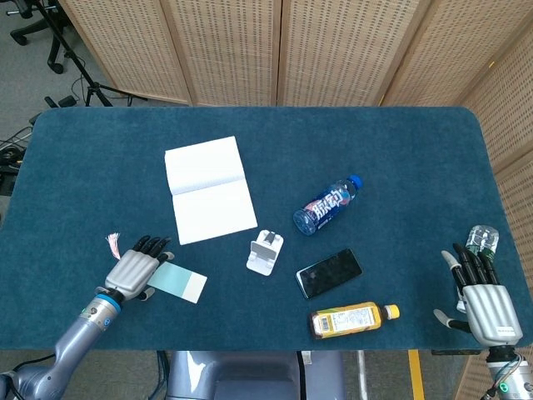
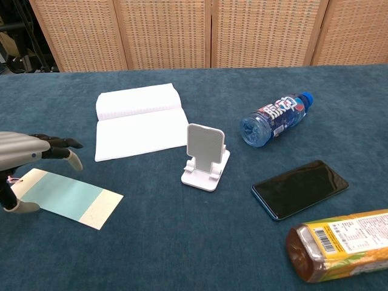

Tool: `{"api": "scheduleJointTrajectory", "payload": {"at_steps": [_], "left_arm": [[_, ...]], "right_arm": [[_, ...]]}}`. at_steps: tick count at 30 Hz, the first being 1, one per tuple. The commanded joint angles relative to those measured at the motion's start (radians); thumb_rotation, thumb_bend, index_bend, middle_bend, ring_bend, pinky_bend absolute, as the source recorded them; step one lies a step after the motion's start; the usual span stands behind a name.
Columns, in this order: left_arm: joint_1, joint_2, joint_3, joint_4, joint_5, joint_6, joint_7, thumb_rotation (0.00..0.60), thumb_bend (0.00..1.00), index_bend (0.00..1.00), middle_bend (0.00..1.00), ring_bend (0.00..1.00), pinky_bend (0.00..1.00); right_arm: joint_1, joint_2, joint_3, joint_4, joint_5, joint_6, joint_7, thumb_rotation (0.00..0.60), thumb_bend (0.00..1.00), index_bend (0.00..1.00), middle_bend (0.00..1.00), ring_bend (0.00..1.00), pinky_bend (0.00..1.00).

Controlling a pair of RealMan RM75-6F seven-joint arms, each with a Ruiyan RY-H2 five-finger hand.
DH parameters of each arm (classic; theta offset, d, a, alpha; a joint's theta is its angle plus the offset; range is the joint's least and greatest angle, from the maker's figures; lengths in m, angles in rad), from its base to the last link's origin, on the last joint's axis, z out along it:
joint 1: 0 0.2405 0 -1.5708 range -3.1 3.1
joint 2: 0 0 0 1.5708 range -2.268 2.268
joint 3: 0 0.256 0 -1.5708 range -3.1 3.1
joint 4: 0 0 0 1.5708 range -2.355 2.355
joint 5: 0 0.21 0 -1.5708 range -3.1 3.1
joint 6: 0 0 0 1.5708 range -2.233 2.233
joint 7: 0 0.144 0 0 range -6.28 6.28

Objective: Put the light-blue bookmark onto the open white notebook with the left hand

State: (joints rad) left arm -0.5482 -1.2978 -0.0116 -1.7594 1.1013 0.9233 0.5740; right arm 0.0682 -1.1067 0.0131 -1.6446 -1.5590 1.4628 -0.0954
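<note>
Hovering left hand (image 1: 136, 269) (fingers spread), over bookmark (image 2: 63, 195)

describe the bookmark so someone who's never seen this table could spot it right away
On the dark teal table, look at the near-left corner, below the open white notebook, where the left hand hovers. The light-blue bookmark lies flat there: the only thin card, pale blue with a cream end and a pink tassel.

Bare table (image 1: 100, 183) lies between the left hand (image 1: 136, 271) and the white notebook (image 1: 209, 189). The phone stand (image 1: 265, 252) stands off to the right, near the notebook's lower corner.
</note>
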Motion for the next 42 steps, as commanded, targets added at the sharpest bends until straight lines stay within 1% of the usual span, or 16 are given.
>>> {"api": "scheduleJointTrajectory", "payload": {"at_steps": [1,21,29,42], "left_arm": [[-0.006,-0.003,0.003,-0.001,-0.007,-0.001,0.003,0.600,0.25,0.25,0.00,0.00,0.00],[-0.038,-0.024,0.028,-0.005,-0.043,0.015,0.029,0.600,0.26,0.27,0.00,0.00,0.00],[-0.031,-0.052,0.049,0.017,-0.011,0.072,0.067,0.600,0.26,0.27,0.00,0.00,0.00],[-0.032,-0.062,0.062,0.021,-0.002,0.084,0.076,0.600,0.26,0.27,0.00,0.00,0.00]], "right_arm": [[0.000,0.001,0.000,0.000,0.000,0.001,0.001,0.600,0.00,0.00,0.00,0.00,0.00],[-0.001,0.002,0.000,0.001,-0.003,0.004,0.007,0.600,0.00,0.00,0.00,0.00,0.00],[-0.001,0.002,0.000,0.001,-0.003,0.003,0.006,0.600,0.00,0.00,0.00,0.00,0.00],[-0.001,0.001,0.000,0.001,-0.004,0.005,0.006,0.600,0.00,0.00,0.00,0.00,0.00]]}}
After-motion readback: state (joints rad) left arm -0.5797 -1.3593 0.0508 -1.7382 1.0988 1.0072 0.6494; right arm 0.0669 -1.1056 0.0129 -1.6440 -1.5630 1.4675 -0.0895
